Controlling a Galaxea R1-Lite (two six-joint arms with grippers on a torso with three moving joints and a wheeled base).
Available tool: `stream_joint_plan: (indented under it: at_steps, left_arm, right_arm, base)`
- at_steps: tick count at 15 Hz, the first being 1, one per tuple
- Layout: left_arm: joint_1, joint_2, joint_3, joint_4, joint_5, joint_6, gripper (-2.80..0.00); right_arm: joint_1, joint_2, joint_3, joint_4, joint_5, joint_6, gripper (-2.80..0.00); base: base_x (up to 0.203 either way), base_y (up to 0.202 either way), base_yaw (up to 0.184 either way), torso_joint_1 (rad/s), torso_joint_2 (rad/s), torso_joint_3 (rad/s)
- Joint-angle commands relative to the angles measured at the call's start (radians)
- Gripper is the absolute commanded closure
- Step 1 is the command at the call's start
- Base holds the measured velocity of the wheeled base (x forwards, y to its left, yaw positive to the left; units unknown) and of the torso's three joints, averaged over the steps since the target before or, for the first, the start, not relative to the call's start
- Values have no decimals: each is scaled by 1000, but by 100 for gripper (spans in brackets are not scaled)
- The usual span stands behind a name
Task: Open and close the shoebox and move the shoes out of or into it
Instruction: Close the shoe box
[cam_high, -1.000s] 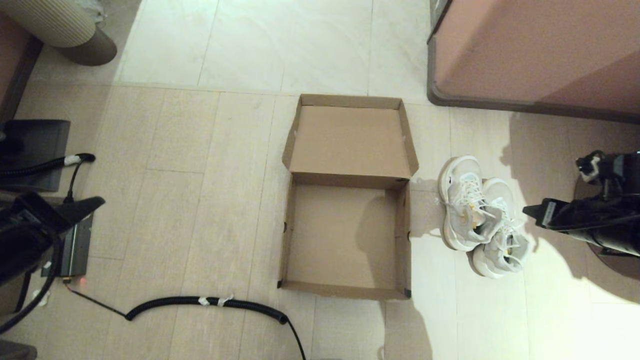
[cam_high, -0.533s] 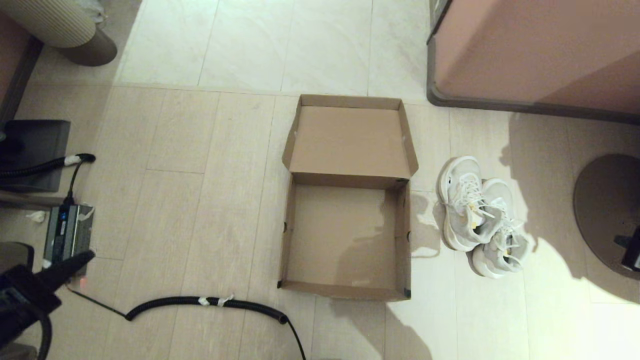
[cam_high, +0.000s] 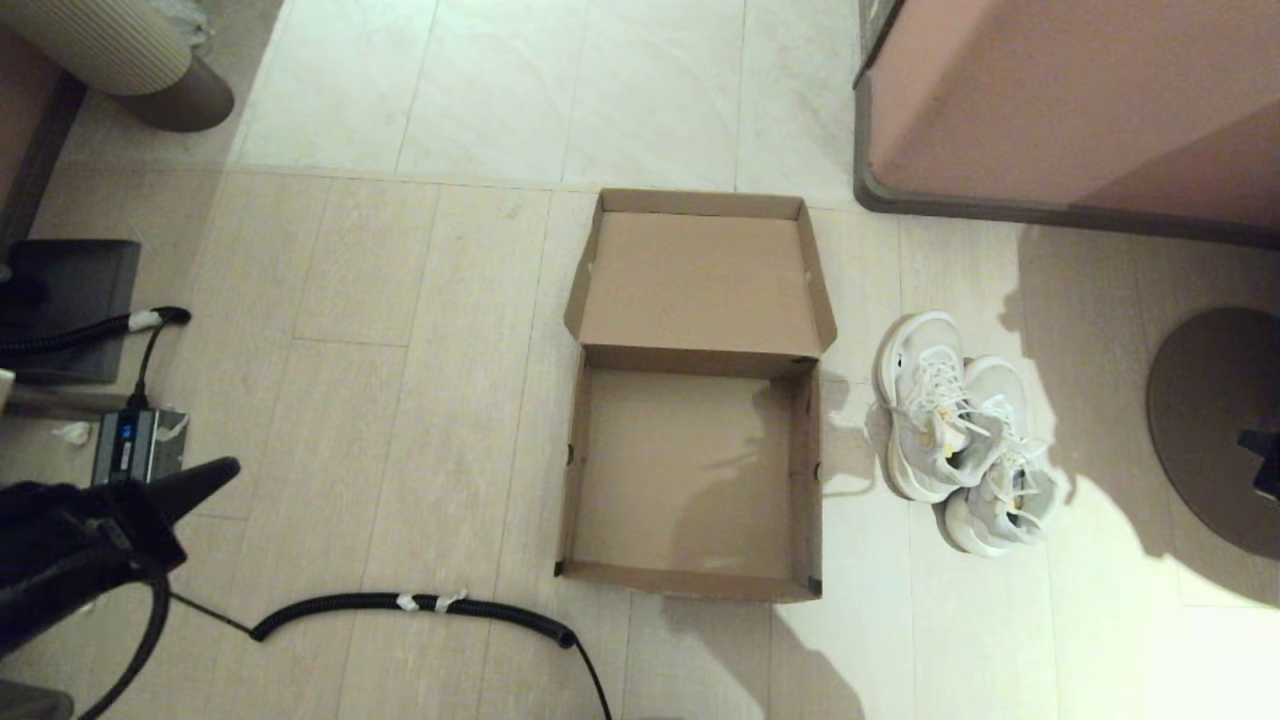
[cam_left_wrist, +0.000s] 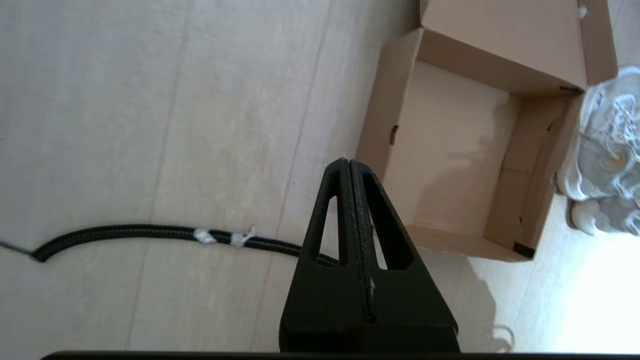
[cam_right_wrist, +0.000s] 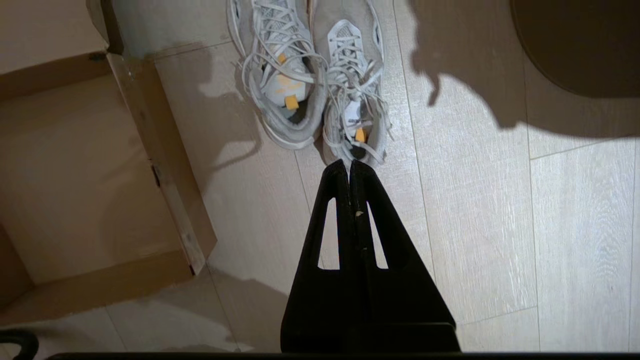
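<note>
The brown cardboard shoebox (cam_high: 690, 470) lies open and empty on the floor, its hinged lid (cam_high: 700, 280) flipped back flat behind it. The pair of white lace-up shoes (cam_high: 960, 440) stands side by side on the floor just right of the box, also seen as the shoes (cam_right_wrist: 310, 75) in the right wrist view. My left gripper (cam_high: 225, 468) hovers shut and empty at the lower left, well away from the shoebox (cam_left_wrist: 450, 165). My right gripper (cam_right_wrist: 348, 162) is shut and empty, held above the floor short of the shoes' heels; only a bit of that arm (cam_high: 1262, 470) shows at the right edge.
A black corrugated cable (cam_high: 420, 605) curves across the floor in front of the box. A large pinkish-brown furniture block (cam_high: 1070, 100) fills the back right. A round dark base (cam_high: 1200, 420) sits at the right, and a small power unit (cam_high: 135, 445) at the left.
My right arm has pulled back from beside the shoes to the right edge. My left gripper dropped toward the lower left, then came a little forward and right. Box and shoes stayed put.
</note>
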Motion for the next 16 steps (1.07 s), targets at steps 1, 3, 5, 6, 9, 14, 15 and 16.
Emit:
stream_joint_plan:
  at_steps: [1, 3, 5, 6, 9, 14, 15, 16]
  left_arm:
    - [-48, 85, -19, -3, 0, -4, 0]
    - [-122, 84, 1, -2, 3, -9, 0]
    - [-190, 51, 39, -3, 6, -9, 0]
    - [-195, 44, 49, -3, 6, -9, 0]
    - [-197, 53, 71, -2, 4, -28, 0]
    - [-259, 159, 34, -4, 2, -28, 0]
    - [-287, 188, 10, -4, 3, -29, 0]
    - [-302, 225, -12, -5, 3, -31, 0]
  right_arm:
    - [22, 82, -43, -2, -3, 2, 0]
    - [64, 96, -44, -2, -8, 5, 0]
    - [116, 95, -21, -2, -9, 10, 0]
    - [137, 95, -13, -2, -9, 11, 0]
    - [253, 110, -3, -3, -5, 9, 0]
    - [437, 346, -63, -162, -21, 2, 0]
    - [462, 415, -91, -190, -29, 3, 0]
    - [487, 488, -122, -216, -34, 4, 0]
  base:
    - [0, 0, 0, 0, 0, 0]
    - [0, 0, 0, 0, 0, 0]
    - [0, 0, 0, 0, 0, 0]
    - [0, 0, 0, 0, 0, 0]
    - [0, 0, 0, 0, 0, 0]
    - [0, 0, 0, 0, 0, 0]
    - [0, 0, 0, 0, 0, 0]
    - [0, 0, 0, 0, 0, 0]
